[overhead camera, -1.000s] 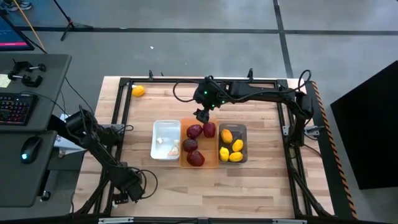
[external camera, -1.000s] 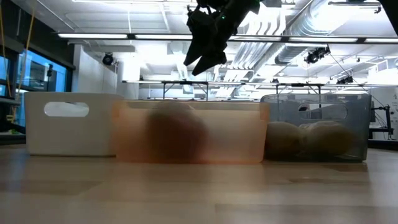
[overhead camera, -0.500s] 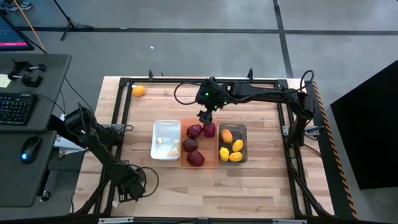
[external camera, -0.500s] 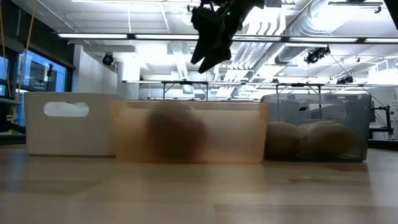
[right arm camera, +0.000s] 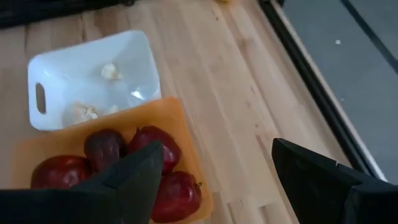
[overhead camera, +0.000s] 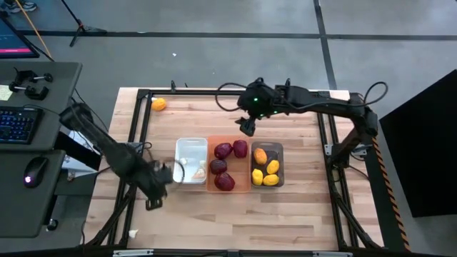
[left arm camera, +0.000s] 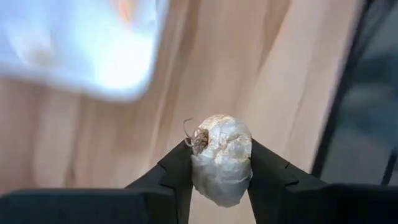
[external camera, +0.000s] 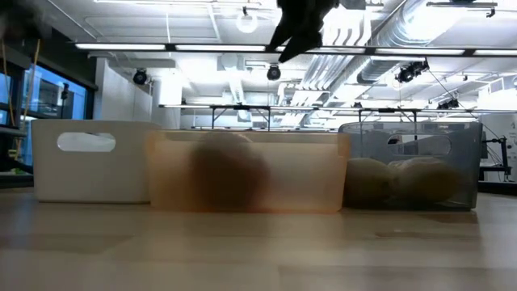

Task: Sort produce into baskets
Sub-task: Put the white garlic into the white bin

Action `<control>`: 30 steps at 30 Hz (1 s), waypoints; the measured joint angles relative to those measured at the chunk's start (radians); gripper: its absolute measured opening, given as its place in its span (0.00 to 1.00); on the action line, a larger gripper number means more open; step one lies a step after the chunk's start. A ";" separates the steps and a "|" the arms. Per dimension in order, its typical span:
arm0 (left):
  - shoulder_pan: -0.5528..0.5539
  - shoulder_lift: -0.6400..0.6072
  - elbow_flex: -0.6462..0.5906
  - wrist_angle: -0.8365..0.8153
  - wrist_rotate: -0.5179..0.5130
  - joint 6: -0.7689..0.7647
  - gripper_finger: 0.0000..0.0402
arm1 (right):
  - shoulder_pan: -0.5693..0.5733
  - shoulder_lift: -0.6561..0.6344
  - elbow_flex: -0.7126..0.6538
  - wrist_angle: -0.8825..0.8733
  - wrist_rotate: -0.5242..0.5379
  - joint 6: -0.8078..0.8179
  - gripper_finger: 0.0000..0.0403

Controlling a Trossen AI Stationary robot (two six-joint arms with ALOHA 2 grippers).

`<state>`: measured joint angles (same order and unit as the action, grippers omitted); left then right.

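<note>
Wooden tabletop (overhead camera: 300, 200), three bins in row mid-table.

Left gripper (left arm camera: 219, 163) pinching papery whitish garlic bulb (left arm camera: 221, 158), airborne at 8 o'clock of white plastic bin (overhead camera: 191, 160).

Risk: grip near bulb's lower end, skin loose, could slip before reaching bin.

Right gripper (overhead camera: 247, 127) wide, empty, 12 o'clock of orange bin (overhead camera: 211, 187).

Stray yellow lemon-like fruit (overhead camera: 158, 105) near table's 11 o'clock corner.
</note>
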<state>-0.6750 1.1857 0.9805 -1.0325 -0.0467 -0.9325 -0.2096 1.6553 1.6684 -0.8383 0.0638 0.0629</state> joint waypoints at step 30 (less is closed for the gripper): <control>0.493 0.027 0.133 0.039 -0.069 0.622 0.65 | 0.035 -0.074 0.000 -0.108 0.160 0.120 0.72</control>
<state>-0.1820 1.2123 1.1135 -0.9939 -0.1156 -0.3107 -0.1745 1.5818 1.6684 -0.9463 0.2235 0.1829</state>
